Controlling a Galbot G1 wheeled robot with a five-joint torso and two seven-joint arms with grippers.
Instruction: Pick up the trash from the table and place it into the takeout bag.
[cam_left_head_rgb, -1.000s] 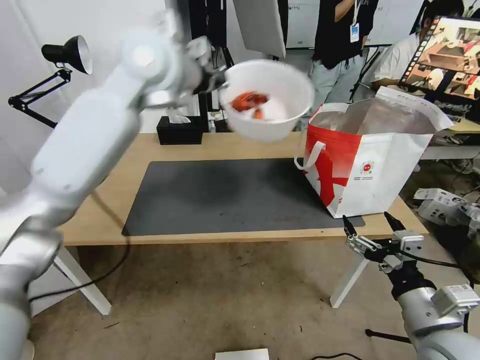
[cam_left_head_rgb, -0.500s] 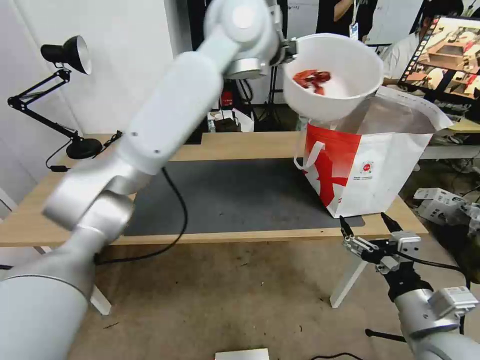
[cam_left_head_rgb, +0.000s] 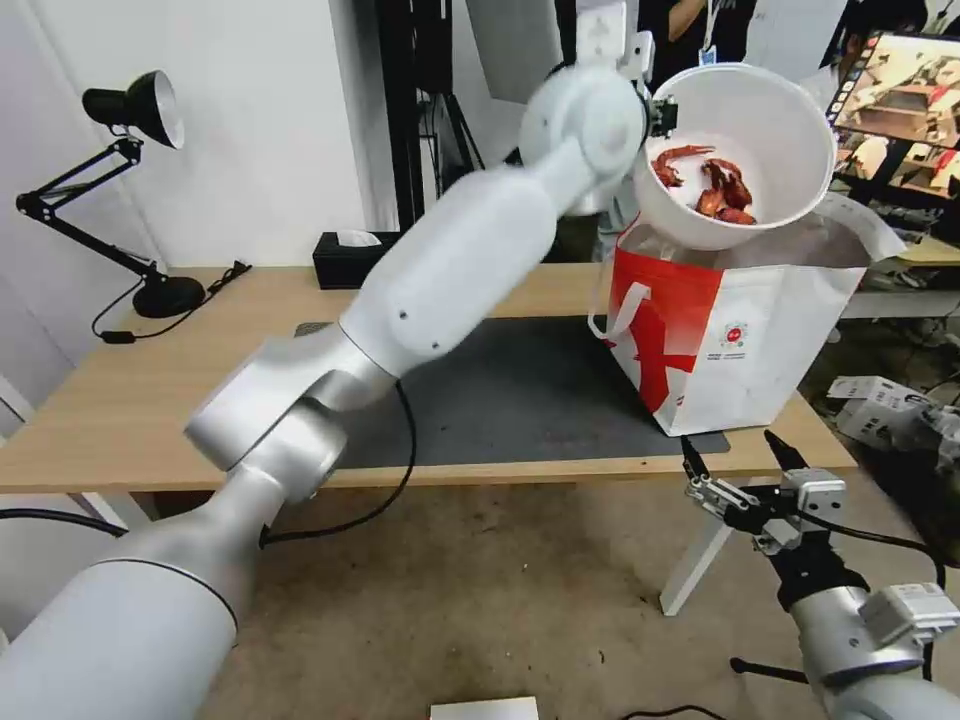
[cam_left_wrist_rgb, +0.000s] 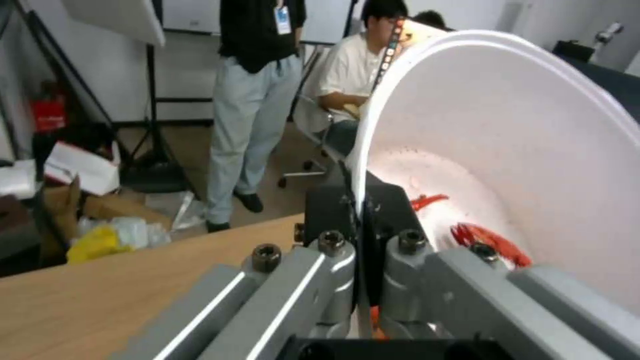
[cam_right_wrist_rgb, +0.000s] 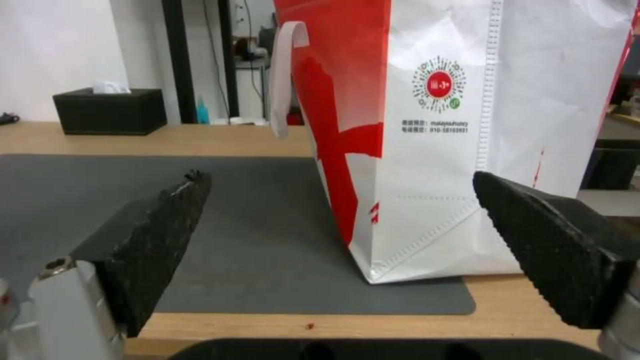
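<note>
Left gripper: we see our left gripper (cam_left_wrist_rgb: 363, 235) raised high at the far right of the table, its fingers pinched on the rim of the round white plastic bowl (cam_left_head_rgb: 745, 150); the rim runs between the two black pads in our left wrist view.
Bowl: the bowl (cam_left_wrist_rgb: 507, 165) is tilted, its mouth turned toward our head camera; it hangs over the open top of the bag, its lower edge at the level of the bag's near rim; whether the two touch we cannot tell.
Shells: red shell scraps (cam_left_head_rgb: 715, 185) lie low inside the bowl; we see them again past the pads (cam_left_wrist_rgb: 490, 240).
Bag: the large boxy red-and-white takeout bag with silver foil lining (cam_left_head_rgb: 745, 330) stands upright at the right end of the dark grey rectangular mat (cam_left_head_rgb: 520, 400), on the long light-wood table (cam_left_head_rgb: 110, 400); a white strap handle hangs on its left side.
Right gripper: our right gripper (cam_left_head_rgb: 740, 465) is above table-top height at the table's near edge, just in front of the bag (cam_right_wrist_rgb: 427, 150); its black fingers (cam_right_wrist_rgb: 157, 230) are spread wide and hold nothing.
Elsewhere: a black tissue box (cam_left_head_rgb: 345, 258) and a black desk lamp (cam_left_head_rgb: 130, 110) sit at the far side.
</note>
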